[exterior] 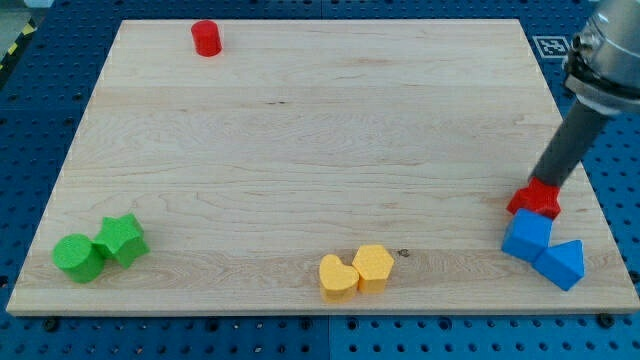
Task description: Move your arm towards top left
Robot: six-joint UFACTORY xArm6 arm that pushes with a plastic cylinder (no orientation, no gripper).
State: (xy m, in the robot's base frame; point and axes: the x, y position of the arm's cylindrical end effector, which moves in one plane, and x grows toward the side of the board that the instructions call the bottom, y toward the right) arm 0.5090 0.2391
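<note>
My dark rod comes down from the view's upper right, and my tip (545, 184) stands at the board's right edge, right at the top of a red block (533, 201). Just below that block lie two blue blocks, one cube-like (526, 237) and one wedge-like (561, 264), touching each other. A red cylinder (206, 38) stands near the board's top edge, left of centre, far from my tip.
A green cylinder (78, 257) and a green star-like block (121, 239) sit together at the bottom left. A yellow heart (337, 277) and a yellow hexagon-like block (373, 266) touch near the bottom edge. The wooden board (320, 130) lies on a blue perforated table.
</note>
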